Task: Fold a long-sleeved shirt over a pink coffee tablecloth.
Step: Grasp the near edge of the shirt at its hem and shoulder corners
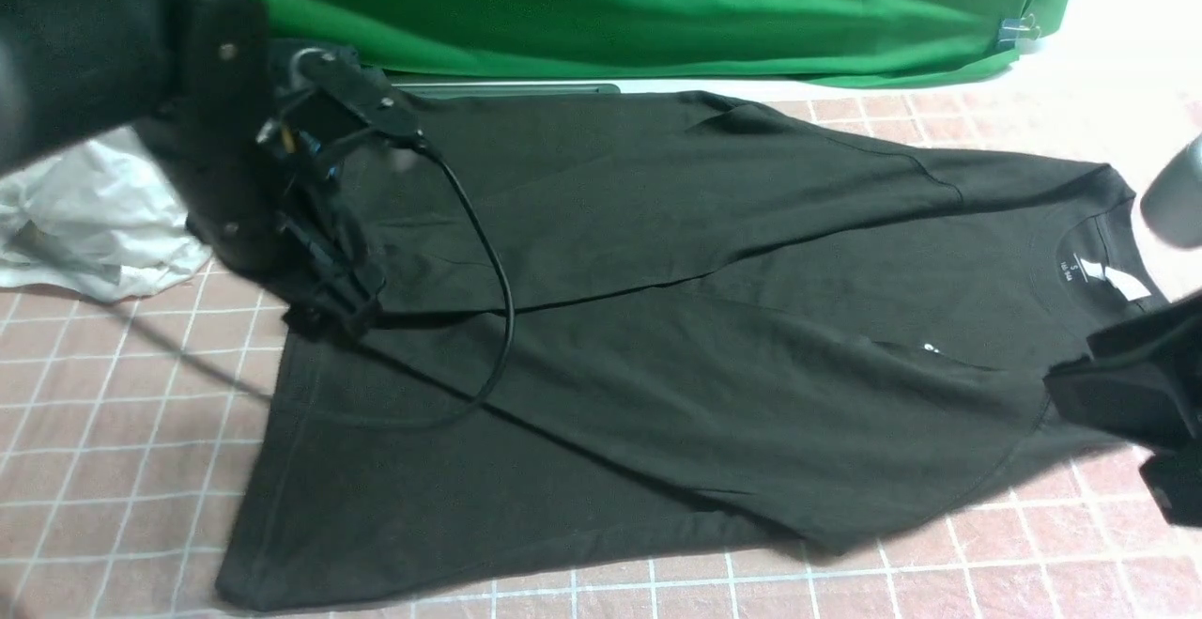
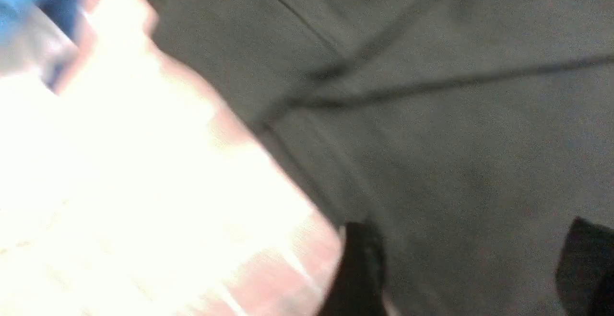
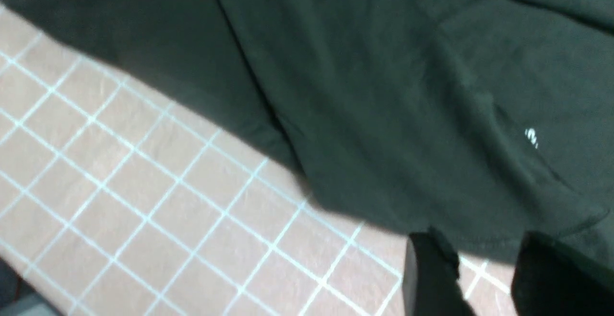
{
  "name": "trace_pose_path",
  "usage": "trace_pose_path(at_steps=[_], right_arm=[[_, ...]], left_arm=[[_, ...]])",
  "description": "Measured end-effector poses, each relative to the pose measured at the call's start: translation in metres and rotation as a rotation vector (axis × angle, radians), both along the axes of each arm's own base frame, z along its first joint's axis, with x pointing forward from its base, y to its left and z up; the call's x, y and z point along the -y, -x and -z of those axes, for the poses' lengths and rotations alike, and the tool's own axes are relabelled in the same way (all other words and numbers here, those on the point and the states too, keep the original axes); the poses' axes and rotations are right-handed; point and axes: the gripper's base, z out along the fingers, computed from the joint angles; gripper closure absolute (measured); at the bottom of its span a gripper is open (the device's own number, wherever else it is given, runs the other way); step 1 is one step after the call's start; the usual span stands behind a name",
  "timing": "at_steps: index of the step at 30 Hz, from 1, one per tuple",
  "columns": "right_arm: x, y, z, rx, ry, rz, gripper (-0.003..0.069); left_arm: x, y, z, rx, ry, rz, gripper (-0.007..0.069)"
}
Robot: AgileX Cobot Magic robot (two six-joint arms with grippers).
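The black long-sleeved shirt [image 1: 610, 365] lies spread over the pink tablecloth [image 1: 1042, 553] with its white grid, neck label toward the right; both sleeves are folded inward across the body, and a scrap of white print shows beside the nearer one; the left pincer [image 2: 467, 263] stands wide open over the shirt's hem edge, its fingers well apart, with nothing gripped between them; the right pincer [image 3: 479, 273] is partly open and empty, near the shirt's shoulder edge; a green cloth [image 1: 610, 8] hangs behind, and crumpled white material [image 1: 103, 215] sits at the left.
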Motion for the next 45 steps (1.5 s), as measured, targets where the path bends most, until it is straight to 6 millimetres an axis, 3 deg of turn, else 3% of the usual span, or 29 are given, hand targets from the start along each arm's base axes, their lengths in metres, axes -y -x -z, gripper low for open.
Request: trace_pose_path(at_steps=[3, 5, 7, 8, 11, 15, 24, 33, 45], right_arm=[[0.001, 0.002, 0.002, -0.019, 0.024, -0.012, 0.0418], [0.001, 0.002, 0.002, -0.019, 0.029, -0.019, 0.0418], [0.001, 0.002, 0.003, -0.015, 0.03, -0.022, 0.0418], [0.001, 0.002, 0.003, -0.016, 0.03, -0.022, 0.0418], [0.0, 0.0, 0.012, -0.014, 0.027, -0.02, 0.0418], [-0.001, -0.001, 0.027, -0.027, 0.019, -0.001, 0.0418], [-0.009, -0.003, 0.033, -0.017, -0.101, 0.009, 0.0418], [-0.011, -0.004, 0.031, 0.009, -0.122, 0.004, 0.0418], [-0.011, -0.005, 0.03, 0.025, -0.118, -0.01, 0.0418]], left_arm=[[0.001, 0.038, -0.003, -0.012, 0.074, -0.091, 0.0298], [-0.001, 0.055, -0.006, -0.012, 0.114, -0.127, 0.0351], [-0.006, 0.085, 0.002, -0.043, 0.166, -0.172, 0.0424], [-0.006, 0.086, 0.001, -0.035, 0.169, -0.173, 0.0426], [-0.011, 0.112, 0.021, -0.065, 0.192, -0.221, 0.0416], [-0.021, 0.128, 0.049, -0.095, 0.146, -0.316, 0.0326], [-0.045, 0.121, 0.073, -0.048, 0.18, -0.586, 0.0184], [-0.044, 0.108, 0.09, -0.093, 0.256, -0.623, 0.0174], [-0.046, 0.104, 0.109, -0.168, 0.185, -0.623, 0.0189]])
